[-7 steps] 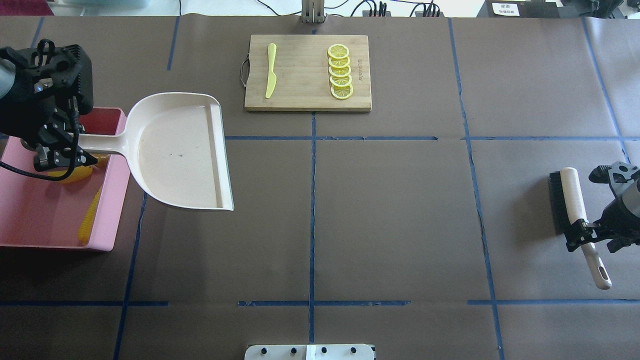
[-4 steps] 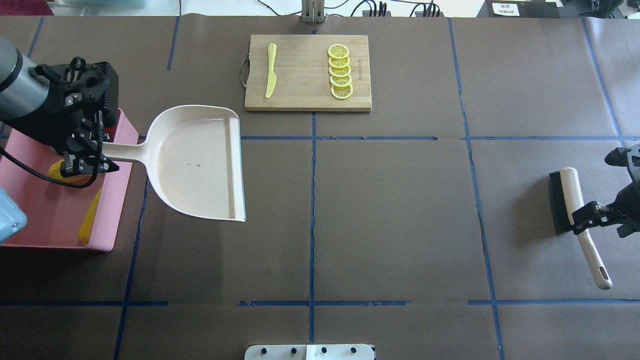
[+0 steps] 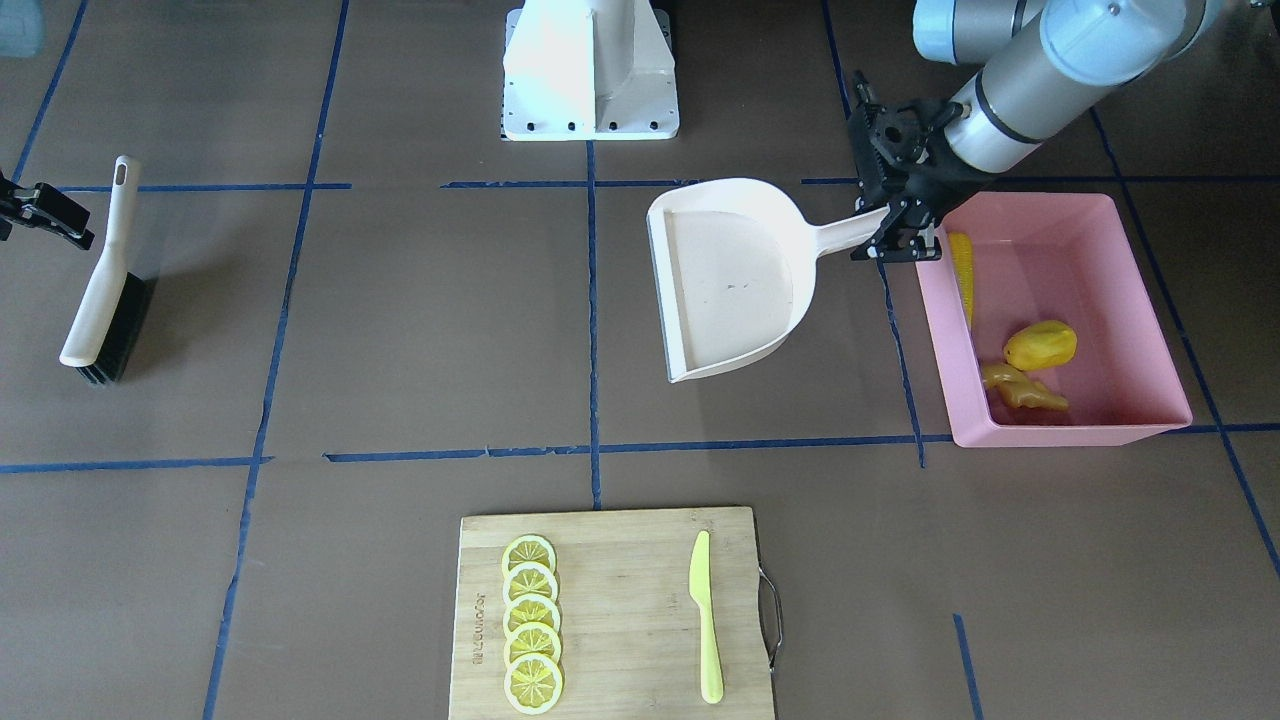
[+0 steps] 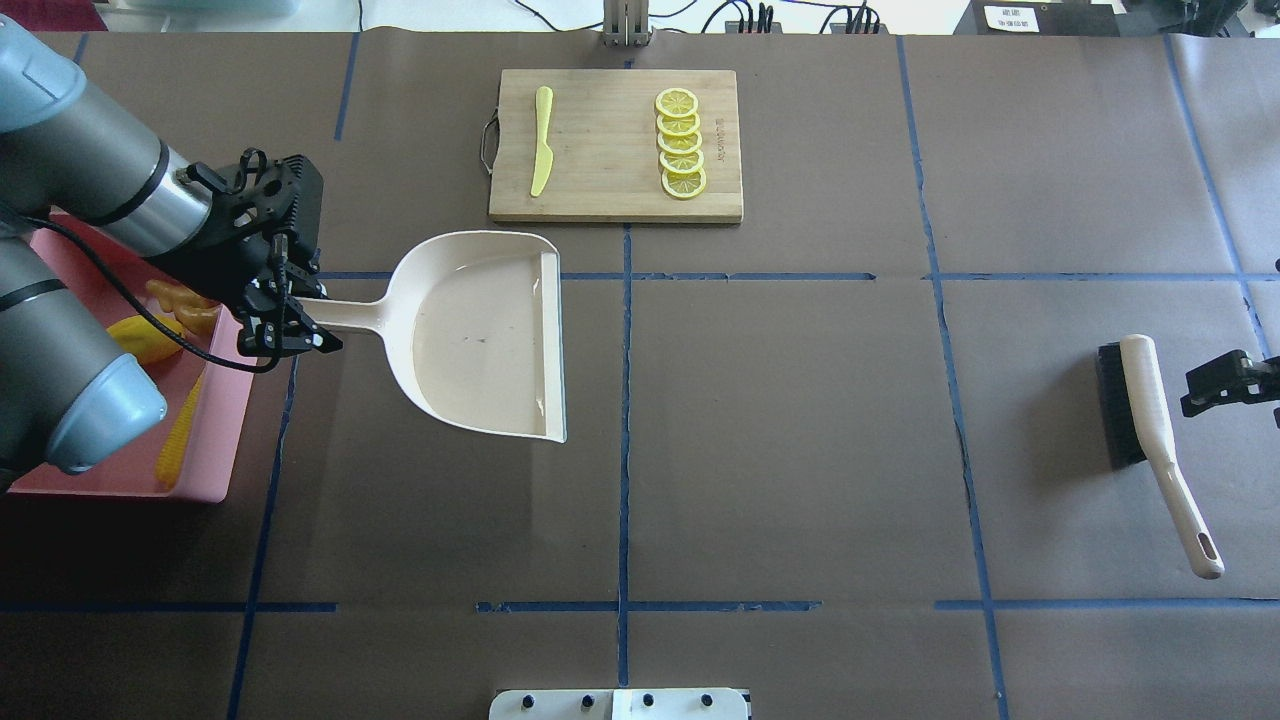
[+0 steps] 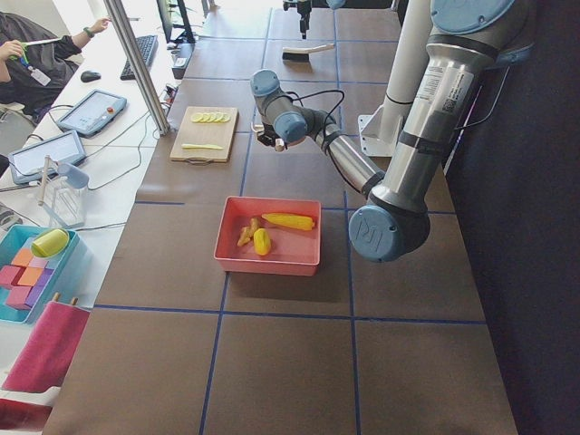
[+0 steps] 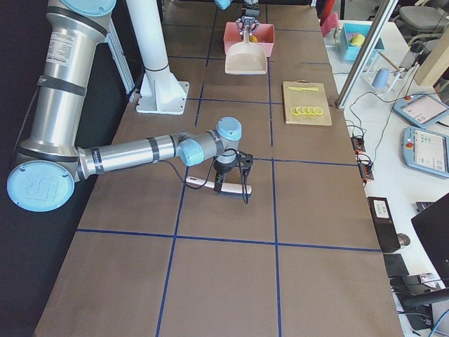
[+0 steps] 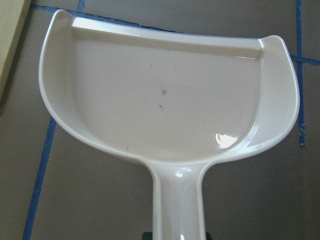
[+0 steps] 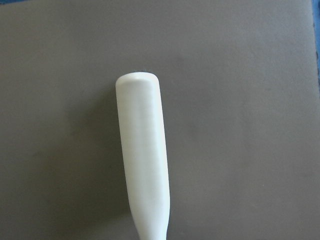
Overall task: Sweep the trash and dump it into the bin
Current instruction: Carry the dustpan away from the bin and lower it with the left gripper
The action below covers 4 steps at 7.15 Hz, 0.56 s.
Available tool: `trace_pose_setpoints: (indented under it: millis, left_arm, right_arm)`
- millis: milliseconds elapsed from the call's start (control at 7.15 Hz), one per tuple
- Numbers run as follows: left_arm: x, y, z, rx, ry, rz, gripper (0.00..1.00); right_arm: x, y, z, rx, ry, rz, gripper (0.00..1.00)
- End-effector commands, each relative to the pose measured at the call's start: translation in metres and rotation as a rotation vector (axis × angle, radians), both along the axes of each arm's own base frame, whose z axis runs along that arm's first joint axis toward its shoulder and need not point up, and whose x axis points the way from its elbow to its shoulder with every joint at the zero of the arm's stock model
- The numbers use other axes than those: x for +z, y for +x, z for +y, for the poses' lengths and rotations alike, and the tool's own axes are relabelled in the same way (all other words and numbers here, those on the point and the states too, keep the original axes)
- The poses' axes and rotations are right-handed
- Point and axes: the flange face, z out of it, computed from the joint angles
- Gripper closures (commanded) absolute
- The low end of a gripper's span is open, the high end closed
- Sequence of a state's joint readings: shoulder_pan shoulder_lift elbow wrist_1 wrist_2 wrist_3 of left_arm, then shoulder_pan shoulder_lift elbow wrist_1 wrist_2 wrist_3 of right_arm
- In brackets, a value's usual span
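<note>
All three pieces of trash lie in the bin (image 3: 1090, 290) at the counter's left end. The corn cob (image 3: 960, 262) runs along the wall nearest the counter's middle. The yellow fruit piece (image 3: 1040, 345) and the ginger root (image 3: 1022, 390) sit close together toward the bin's far end.

My left gripper (image 4: 305, 325) is clamped on the handle of the dustpan (image 4: 485, 335), which is empty. A second ago that handle hung over the bin with the pan just beside its wall. Now I have carried pan and gripper clear of the bin, toward the counter's middle. Whether the pan touches the counter I cannot tell.

At the right end, my right gripper (image 4: 1215, 385) has drawn off the brush (image 4: 1150, 420), which lies flat and free. The gripper holds nothing, and its jaws stand wide apart.

I judge the dumping done, with only the dustpan left to put down.

At the middle of the far edge, the cutting board (image 4: 610, 150) carries the lemon slices (image 4: 680, 143) and the yellow knife (image 4: 541, 140), untouched. An engraved line beside the slices is too small to read, as is a white label (image 4: 1010, 17) beyond the far right corner. I see no marks on the bin or brush, only a few small dark specks on the dustpan.
</note>
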<state>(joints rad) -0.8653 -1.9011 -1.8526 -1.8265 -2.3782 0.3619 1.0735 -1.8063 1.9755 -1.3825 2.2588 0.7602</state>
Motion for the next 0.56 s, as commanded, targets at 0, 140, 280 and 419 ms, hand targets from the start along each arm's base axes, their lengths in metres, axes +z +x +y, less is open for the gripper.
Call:
trace_pose_setpoints:
  millis: [0,140,280,419]
  left_arm:
    - [0.048,0.047,0.006,-0.01,-0.022,0.129,1.0]
    - [0.046,0.054,0.011,-0.003,-0.018,0.14,1.0]
    - [0.047,0.067,0.022,0.022,-0.018,0.137,1.0]
    - [0.048,0.074,0.027,0.024,-0.014,0.132,1.0]
  right_arm:
    - [-0.006,0.003,-0.009,0.016,0.016,-0.005,0.0]
    - [-0.008,0.003,-0.01,0.016,0.02,-0.008,0.0]
    - [-0.007,0.003,-0.011,0.017,0.02,-0.004,0.0]
    - [-0.007,0.003,-0.011,0.018,0.019,-0.004,0.0]
